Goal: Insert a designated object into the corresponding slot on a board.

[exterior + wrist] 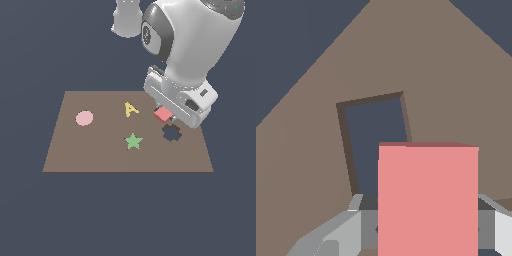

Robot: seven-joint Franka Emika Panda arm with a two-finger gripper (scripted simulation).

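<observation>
The designated object, a flat red-salmon rectangular block (163,114) (428,200), is held between my gripper's (165,116) (426,231) grey fingers (331,235), and the gripper is shut on it. It hangs just above the brown board (95,150) (456,75) near the exterior view's right. In the wrist view the slot (375,145), a dark rectangular cut-out with straight edges, lies right beside and partly behind the block, which is offset from it. In the exterior view the slot is hidden under the block and hand.
A dark cross-shaped cut-out (171,132) sits just in front of the block. A green star (133,141), a yellow letter A (131,109) and a pale pink disc (84,118) lie on the board. The arm's white links (192,40) tower over the board's far right corner.
</observation>
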